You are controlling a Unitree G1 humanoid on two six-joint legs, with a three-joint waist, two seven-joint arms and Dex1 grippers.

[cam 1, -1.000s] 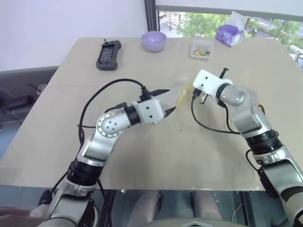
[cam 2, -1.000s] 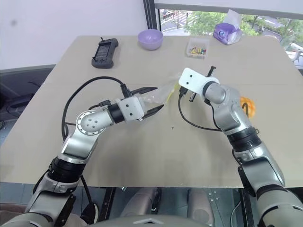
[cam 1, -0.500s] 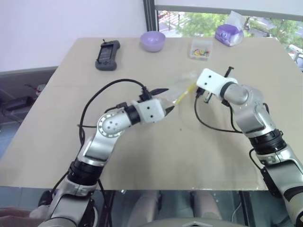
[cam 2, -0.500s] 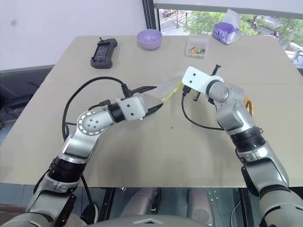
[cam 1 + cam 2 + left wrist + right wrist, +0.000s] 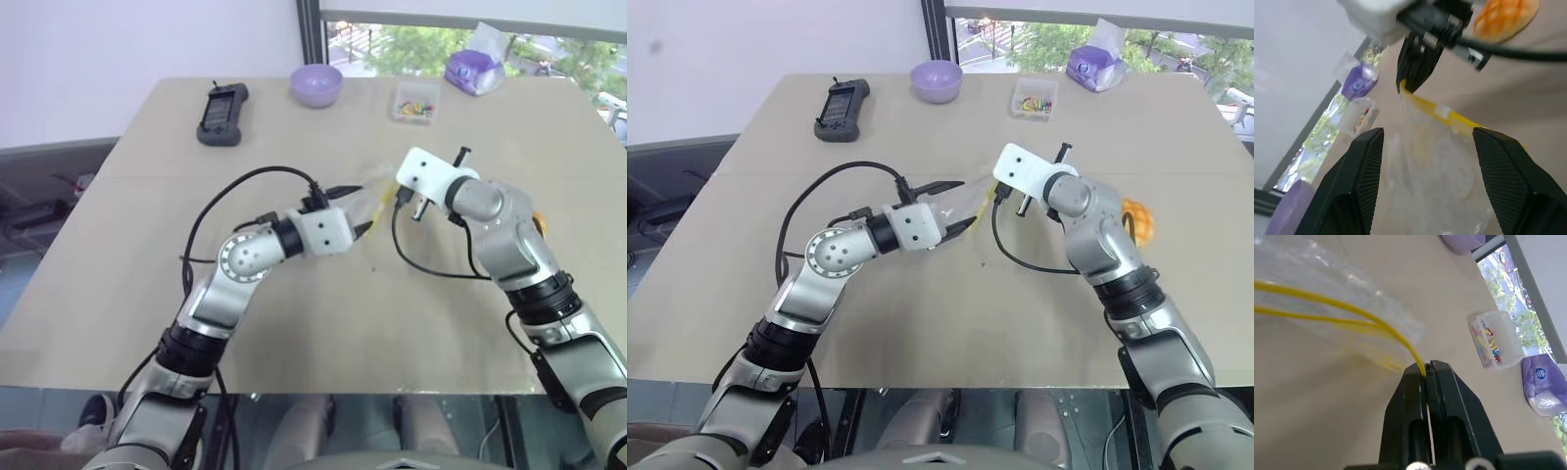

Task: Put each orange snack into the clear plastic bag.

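So the right tool (image 5: 1426, 374) has its two black fingers pressed together on the yellow seal strip of the bag (image 5: 972, 201), pinching it right at the end of the strip. The bag hangs above the middle of the worktop (image 5: 294, 333), between the two arms. In the right wrist view you can see the two yellow lines of the strip split apart as they run away from the pinch, so the mouth looks parted a little.

The left tool (image 5: 1425, 191) is spread wide, one finger on each side of the crinkly clear plastic. In the left wrist view the bag sits in the gap between those fingers, but I can't tell if either finger actually touches it. From the head cameras the left tool points level toward the right arm, with its tips at the bag's lower part.

The snack (image 5: 1139, 221) is on the worktop over on the robot's right, mostly tucked behind the right forearm, well apart from the bag. It also shows in the left wrist view (image 5: 1504, 17), orange with the criss-cross pattern, past the right tool.

Other stuff at the far edge of the worktop: a black handheld device (image 5: 224, 114), a purple bowl (image 5: 316, 84), a small clear box of coloured bits (image 5: 417, 103) and a purple packet (image 5: 474, 70) by the window.
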